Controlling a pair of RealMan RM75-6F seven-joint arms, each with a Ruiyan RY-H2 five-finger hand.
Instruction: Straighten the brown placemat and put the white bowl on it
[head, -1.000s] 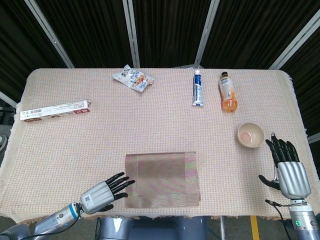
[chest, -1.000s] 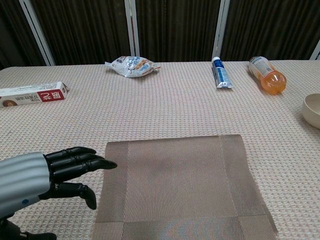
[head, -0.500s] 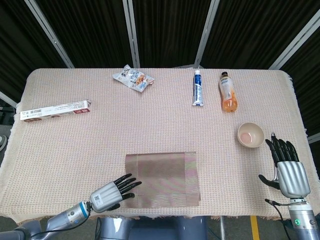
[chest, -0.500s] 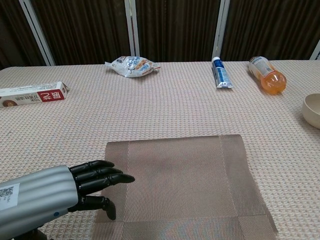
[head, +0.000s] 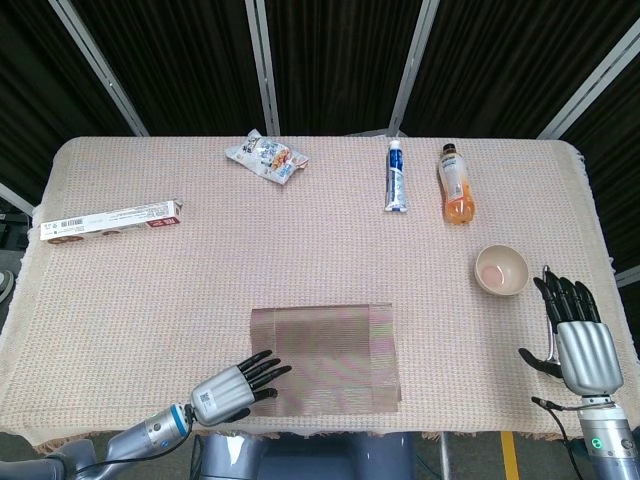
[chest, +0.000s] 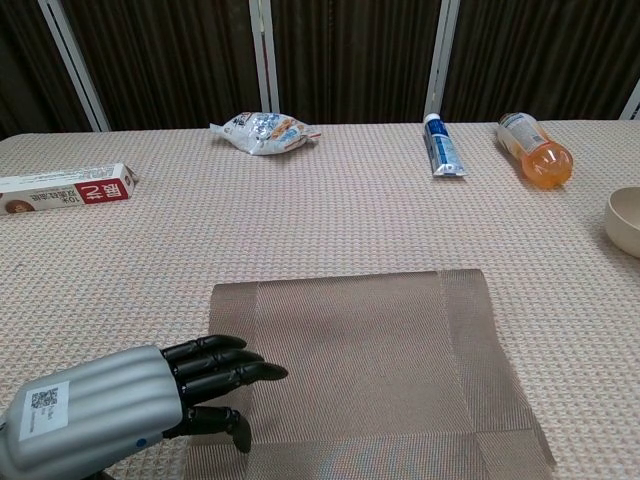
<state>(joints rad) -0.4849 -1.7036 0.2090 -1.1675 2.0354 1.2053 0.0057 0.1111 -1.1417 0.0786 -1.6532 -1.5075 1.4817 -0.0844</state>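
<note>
1. Brown placemat (chest: 370, 365) sits bottom center of the frame.
2. Left hand (chest: 150, 400) at lower left, dark fingers (chest: 230, 372) stretched over the mat's left edge.
3. White bowl (chest: 624, 221) peeks in at the right edge.

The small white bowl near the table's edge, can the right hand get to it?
Probably yes. The right hand hovers open just to the right of the small white bowl, with only bare tablecloth between them.

The brown placemat (head: 325, 357) is a woven rectangle with a darker centre panel and paler side bands, lying flat and slightly skewed. The white bowl (head: 501, 269) is small and round, upright, its inside pinkish, standing well apart from the placemat, beyond its far right corner.
</note>
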